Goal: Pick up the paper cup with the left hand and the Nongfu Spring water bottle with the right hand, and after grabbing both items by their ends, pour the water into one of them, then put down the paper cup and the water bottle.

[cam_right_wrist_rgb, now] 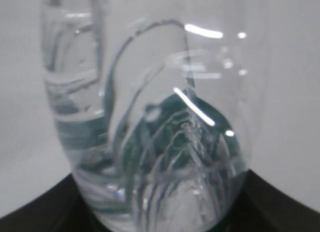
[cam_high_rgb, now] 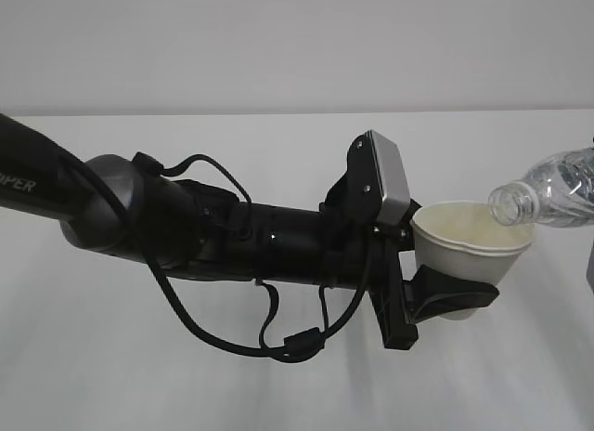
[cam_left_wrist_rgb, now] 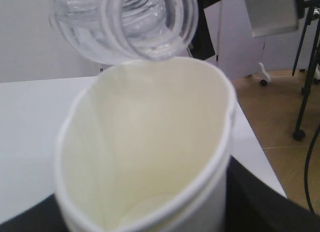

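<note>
Tilting its open mouth down-left over the paper cup (cam_high_rgb: 471, 238), the Nongfu Spring water bottle (cam_high_rgb: 549, 191) lies nearly horizontal; the left tool (cam_high_rgb: 444, 299) grasps the upright cup, the right tool grasps the bottle's base.

1 paper cup (cam_high_rgb: 471, 234), 1 water bottle (cam_high_rgb: 552, 188)

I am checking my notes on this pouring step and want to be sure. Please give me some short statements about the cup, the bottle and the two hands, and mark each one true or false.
1. The left hand holds the paper cup off the table. True.
2. The Nongfu Spring water bottle stands upright on the table. False: it is tilted in the air, its mouth over the cup's rim.
3. The bottle has no cap on. True.
4. The cup is full to the brim. False: the left wrist view shows its pale inside wall bare down to near the bottom.
5. The cup lies on its side. False: its opening faces up.
</note>
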You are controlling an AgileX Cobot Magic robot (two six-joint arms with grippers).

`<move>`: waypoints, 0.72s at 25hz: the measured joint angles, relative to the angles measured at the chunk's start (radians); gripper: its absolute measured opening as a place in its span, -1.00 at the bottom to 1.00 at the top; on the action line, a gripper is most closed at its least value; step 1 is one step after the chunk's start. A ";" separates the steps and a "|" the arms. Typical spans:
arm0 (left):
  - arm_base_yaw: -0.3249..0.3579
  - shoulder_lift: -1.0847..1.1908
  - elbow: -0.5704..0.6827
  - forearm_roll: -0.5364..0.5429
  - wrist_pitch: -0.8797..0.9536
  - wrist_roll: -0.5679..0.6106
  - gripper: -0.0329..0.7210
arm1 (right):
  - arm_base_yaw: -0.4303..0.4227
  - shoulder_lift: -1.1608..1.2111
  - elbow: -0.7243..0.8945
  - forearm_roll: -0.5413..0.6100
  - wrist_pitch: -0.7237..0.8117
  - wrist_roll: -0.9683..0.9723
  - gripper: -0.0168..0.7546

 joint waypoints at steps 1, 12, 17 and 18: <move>0.000 0.000 0.000 0.000 0.000 0.000 0.23 | 0.000 0.000 0.000 0.000 0.000 -0.004 0.23; -0.002 0.000 0.000 0.002 0.000 0.000 0.23 | 0.000 0.000 -0.002 0.003 -0.017 -0.020 0.23; -0.002 0.000 0.000 0.002 0.000 0.000 0.23 | 0.000 0.000 -0.009 0.003 -0.017 -0.040 0.23; -0.002 0.000 0.000 0.002 0.000 0.000 0.23 | 0.000 0.000 -0.009 0.003 -0.017 -0.040 0.23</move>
